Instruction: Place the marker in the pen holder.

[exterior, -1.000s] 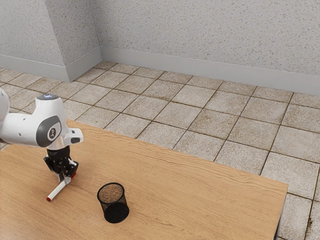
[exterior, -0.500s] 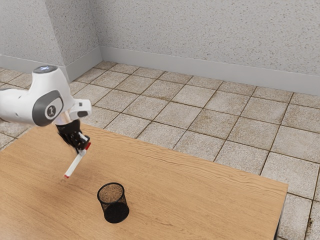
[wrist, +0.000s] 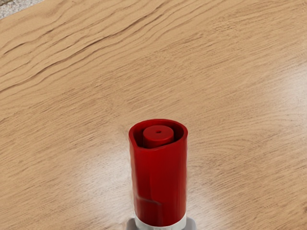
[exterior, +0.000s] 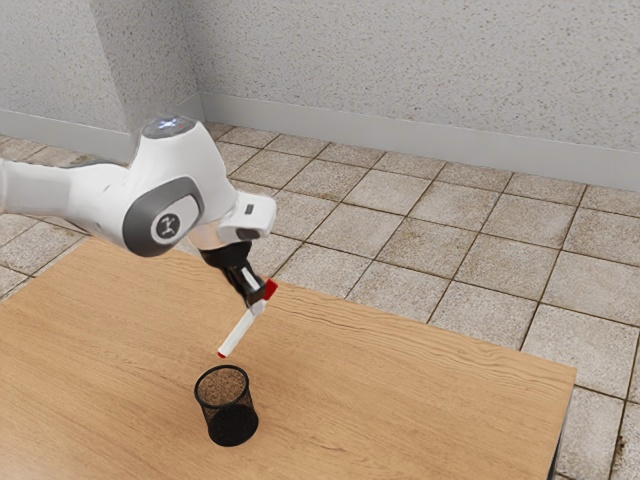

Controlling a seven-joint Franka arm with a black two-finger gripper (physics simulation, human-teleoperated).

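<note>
In the exterior view my gripper (exterior: 258,306) is shut on the white marker (exterior: 238,334) near its red-capped end. The marker hangs tilted in the air, its lower red tip pointing down toward the exterior view's left. That tip appears just above and behind the rim of the black mesh pen holder (exterior: 228,405), which stands upright on the table. Up close in the wrist view, the marker's red cap (wrist: 159,184) rises from between the gripper's fingertips (wrist: 160,224).
The wooden table (exterior: 400,400) extends under the arm and the holder. Its far edge runs along the tiled floor (exterior: 420,240), with a speckled wall behind.
My gripper has lifted the marker from low over the table and carried it toward the exterior view's right, now near the holder. The marker leans more steeply. The holder has stayed put.
</note>
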